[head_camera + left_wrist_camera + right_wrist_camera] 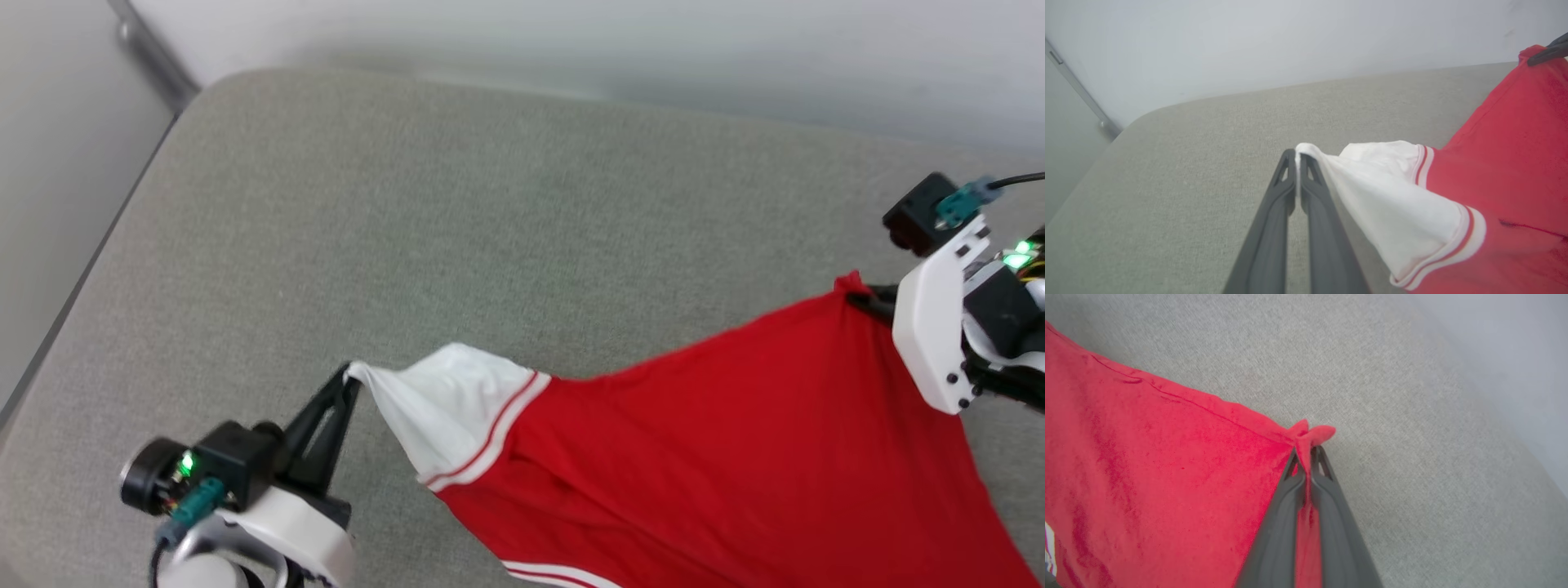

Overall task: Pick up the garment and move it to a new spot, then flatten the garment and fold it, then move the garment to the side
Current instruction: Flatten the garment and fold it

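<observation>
Left gripper [351, 376]: dark fingers [320, 431], white shell [304, 532], green light [187, 465]

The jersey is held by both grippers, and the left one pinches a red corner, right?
Not quite: the left gripper pinches the jersey by its white sleeve, not a red corner, as the left wrist view shows. The rest holds.

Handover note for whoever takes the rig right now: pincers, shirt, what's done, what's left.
Grips: left pincer is shut on the tip of the white sleeve; right pincer is shut on a red corner.
Position: the garment is stretched between the two over the grey padded surface. Its lower part runs out of the head view, so I cannot tell whether it is lifted clear.
Done: both grips taken.
Left: move it, lay it flat, fold it, set it aside.
</observation>
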You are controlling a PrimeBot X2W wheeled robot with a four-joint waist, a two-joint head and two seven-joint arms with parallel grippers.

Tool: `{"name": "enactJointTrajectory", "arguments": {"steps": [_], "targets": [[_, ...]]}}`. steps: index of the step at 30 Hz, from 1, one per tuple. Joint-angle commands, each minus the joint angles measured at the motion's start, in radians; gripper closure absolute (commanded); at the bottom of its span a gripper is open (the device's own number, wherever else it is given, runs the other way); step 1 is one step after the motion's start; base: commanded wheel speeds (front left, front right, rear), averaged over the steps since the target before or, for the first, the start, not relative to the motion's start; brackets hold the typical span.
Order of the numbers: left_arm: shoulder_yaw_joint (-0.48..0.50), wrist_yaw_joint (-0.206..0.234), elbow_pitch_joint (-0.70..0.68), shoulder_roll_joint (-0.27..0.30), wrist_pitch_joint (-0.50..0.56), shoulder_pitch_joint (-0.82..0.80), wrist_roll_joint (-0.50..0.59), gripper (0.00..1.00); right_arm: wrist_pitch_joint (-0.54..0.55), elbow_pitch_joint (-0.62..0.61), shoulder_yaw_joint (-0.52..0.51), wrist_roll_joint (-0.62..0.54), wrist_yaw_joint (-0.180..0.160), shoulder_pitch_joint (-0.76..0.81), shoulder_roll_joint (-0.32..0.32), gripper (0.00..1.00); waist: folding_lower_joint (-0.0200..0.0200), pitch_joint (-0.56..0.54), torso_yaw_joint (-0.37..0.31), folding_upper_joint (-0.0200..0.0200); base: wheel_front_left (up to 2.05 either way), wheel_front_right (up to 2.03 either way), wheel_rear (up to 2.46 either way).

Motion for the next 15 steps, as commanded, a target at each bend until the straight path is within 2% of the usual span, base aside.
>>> {"name": "enactJointTrajectory", "arguments": {"steps": [1, 8, 15], "targets": [[0.014, 0.007, -0.016, 0.014, 0.005, -0.023, 0.006, 1.00, -0.041, -0.006, -0.009, 0.012, -0.001, -0.008, -0.008, 1.00, 0.0000, -0.059, -0.024, 0.0000, 0.00, 0.00, 0.00], [0.076, 0.011, -0.102, 0.080, 0.032, -0.109, 0.013, 1.00, -0.210, -0.032, -0.076, 0.033, -0.001, -0.015, -0.017, 1.00, 0.0000, -0.135, -0.073, 0.0000, 0.00, 0.00, 0.00], [0.115, -0.016, -0.172, 0.117, 0.093, -0.285, 0.036, 1.00, -0.287, -0.046, -0.174, -0.012, -0.001, -0.044, -0.001, 1.00, 0.0000, -0.135, -0.107, 0.0000, 0.00, 0.00, 0.00]]}}
